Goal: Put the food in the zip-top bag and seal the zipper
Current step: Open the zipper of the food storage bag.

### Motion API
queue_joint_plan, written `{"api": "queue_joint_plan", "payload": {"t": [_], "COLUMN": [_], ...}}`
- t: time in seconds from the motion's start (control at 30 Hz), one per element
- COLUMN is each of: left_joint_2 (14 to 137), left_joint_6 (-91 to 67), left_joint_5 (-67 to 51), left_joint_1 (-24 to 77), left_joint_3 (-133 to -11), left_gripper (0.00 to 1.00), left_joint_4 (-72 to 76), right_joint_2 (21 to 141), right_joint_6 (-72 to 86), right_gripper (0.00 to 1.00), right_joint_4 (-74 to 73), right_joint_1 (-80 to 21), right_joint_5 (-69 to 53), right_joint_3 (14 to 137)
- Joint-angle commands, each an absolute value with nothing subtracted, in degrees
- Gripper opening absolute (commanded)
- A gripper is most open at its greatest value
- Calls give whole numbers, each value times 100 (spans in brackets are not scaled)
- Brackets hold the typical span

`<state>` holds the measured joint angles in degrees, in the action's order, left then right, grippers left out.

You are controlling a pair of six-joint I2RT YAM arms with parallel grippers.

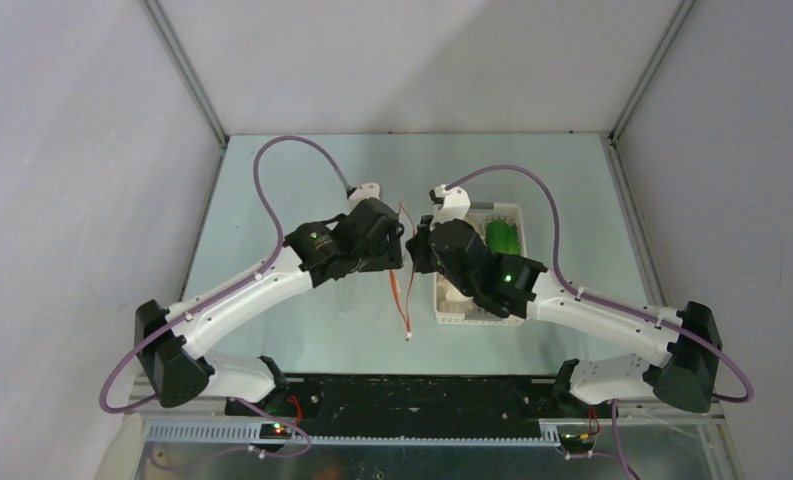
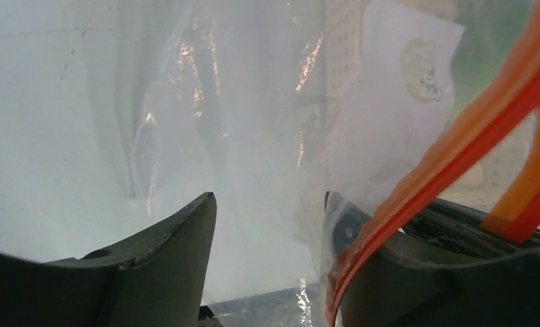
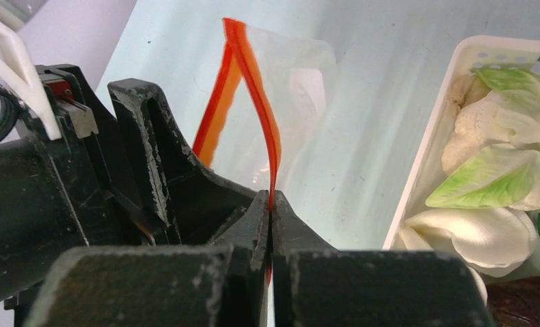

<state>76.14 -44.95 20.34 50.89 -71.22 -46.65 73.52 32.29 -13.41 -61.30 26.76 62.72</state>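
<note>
Obs: right gripper (image 3: 272,201) pinched tight on zipper (image 3: 259,102) of zip-top bag (image 2: 205,102); left gripper (image 2: 267,204) spread wide, bag film between its fingers (food (image 3: 488,178) in basket (image 3: 427,146), 3 o'clock).

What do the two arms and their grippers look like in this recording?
The left arm and right arm have white links, black joint housings and black bases. A mauve cable loops along each, and a green light glows on one joint of each. A white bracket sits at each wrist. The left gripper and right gripper have dark, scuffed, wedge-shaped fingers.
</note>
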Motion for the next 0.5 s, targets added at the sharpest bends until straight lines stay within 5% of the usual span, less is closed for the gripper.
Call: {"api": "queue_joint_plan", "payload": {"t": [0.0,0.23,0.47], "left_joint_2": [7549,7237,7012], "left_joint_6": [-4530,-4558,-4665], "left_joint_5": [2107,2821,4119], "left_joint_1": [5132,5133,5060], "left_joint_3": [-7127,-7136,-7628], "left_gripper": [62,24,14], "left_joint_4": [-4820,-5280,-6288], "right_joint_2": [7081,7080,7222], "right_joint_6": [3352,3308,3286], "right_gripper": [0,0,0], "right_joint_4": [-1351,-1689,-1760], "right_joint_1": [-6019,-5762,-5519], "right_joint_5": [2780,2431,2247], "right_joint_3": [6554,6487,6258]}}
